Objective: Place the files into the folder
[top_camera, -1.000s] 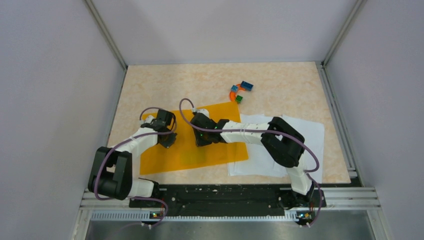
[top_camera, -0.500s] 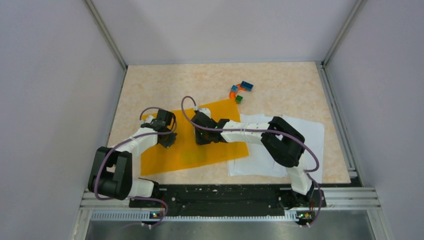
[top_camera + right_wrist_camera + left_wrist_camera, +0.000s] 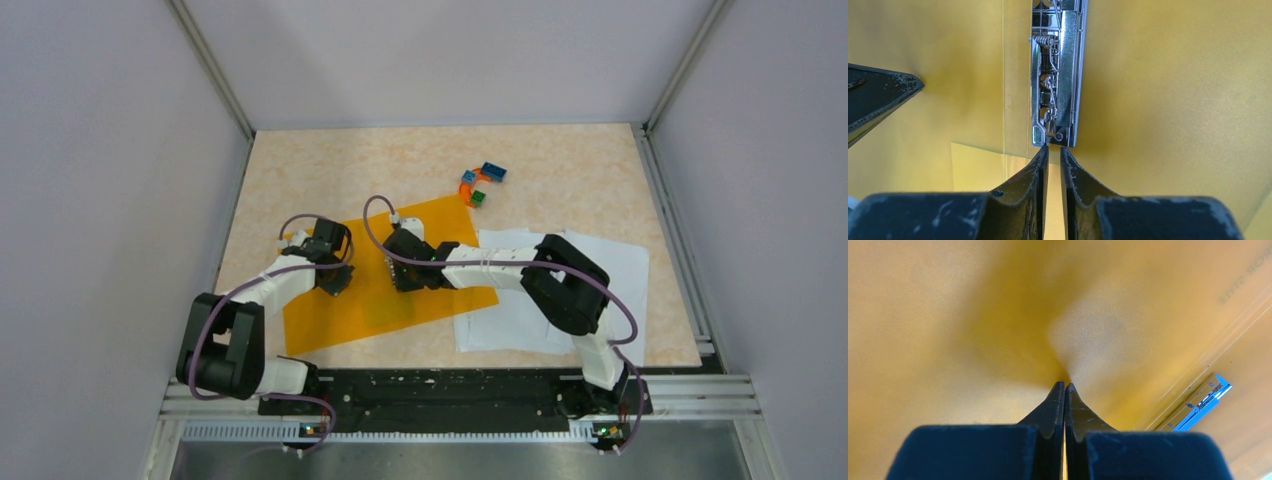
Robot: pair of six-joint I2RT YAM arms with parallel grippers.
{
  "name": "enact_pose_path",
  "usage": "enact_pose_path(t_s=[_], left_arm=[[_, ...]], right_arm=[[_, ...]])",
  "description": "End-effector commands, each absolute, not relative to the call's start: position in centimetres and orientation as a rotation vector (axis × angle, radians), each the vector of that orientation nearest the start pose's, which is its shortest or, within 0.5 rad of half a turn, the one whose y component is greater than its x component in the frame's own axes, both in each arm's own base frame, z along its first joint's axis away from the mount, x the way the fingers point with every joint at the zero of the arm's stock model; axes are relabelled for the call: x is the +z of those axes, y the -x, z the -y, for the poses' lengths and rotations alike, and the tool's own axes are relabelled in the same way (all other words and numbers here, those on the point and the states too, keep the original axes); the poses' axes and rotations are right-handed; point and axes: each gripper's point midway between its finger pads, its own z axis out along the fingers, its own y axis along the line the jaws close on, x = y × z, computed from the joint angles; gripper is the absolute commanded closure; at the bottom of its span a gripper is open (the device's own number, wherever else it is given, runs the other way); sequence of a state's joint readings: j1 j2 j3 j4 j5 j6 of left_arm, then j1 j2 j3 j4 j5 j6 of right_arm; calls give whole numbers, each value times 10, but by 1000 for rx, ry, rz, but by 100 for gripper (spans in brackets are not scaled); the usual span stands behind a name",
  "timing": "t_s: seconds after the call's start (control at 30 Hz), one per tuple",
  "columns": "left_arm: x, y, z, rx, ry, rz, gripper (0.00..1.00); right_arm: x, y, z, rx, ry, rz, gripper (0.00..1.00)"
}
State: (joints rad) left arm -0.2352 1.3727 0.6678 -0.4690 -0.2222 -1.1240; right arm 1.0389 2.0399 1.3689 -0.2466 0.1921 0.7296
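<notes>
The orange folder (image 3: 335,325) lies open on the table, left of centre. Its metal clip (image 3: 1058,75) runs along the spine and also shows as the clip (image 3: 1205,399) in the left wrist view. My left gripper (image 3: 337,285) is shut, and in its own view the left gripper (image 3: 1065,385) has its tips pressed on the folder's inside (image 3: 948,315). My right gripper (image 3: 403,286) hovers over the spine. In its wrist view the right gripper (image 3: 1054,149) shows a narrow gap with nothing in it, tips at the clip's near end. The files (image 3: 625,280) lie spread to the folder's right, partly under the right arm.
Small coloured blocks (image 3: 480,183) sit beyond the folder toward the back. One left finger (image 3: 883,95) shows at the left of the right wrist view. Grey walls enclose the table on three sides, and a black rail (image 3: 450,385) runs along the near edge.
The right gripper's jaws have narrowed and it has crept slightly toward the far side. The folder has turned a little on the table. The left gripper has stayed put.
</notes>
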Motion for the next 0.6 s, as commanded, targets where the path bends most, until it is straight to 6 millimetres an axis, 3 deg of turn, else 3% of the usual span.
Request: enact_pose_path(t_s=[0.0,0.23,0.57], left_arm=[[-9,-232,55,12,1234,-2536,100],[-4,-234,57,-9,1223,-2529,100],[-4,-235,58,-12,1218,-2533,100]], right_arm=[[21,-251,-413,517,295,-2522,83],[72,-261,-427,633,312,-2414,76],[78,-274,-444,633,328,-2390,76]])
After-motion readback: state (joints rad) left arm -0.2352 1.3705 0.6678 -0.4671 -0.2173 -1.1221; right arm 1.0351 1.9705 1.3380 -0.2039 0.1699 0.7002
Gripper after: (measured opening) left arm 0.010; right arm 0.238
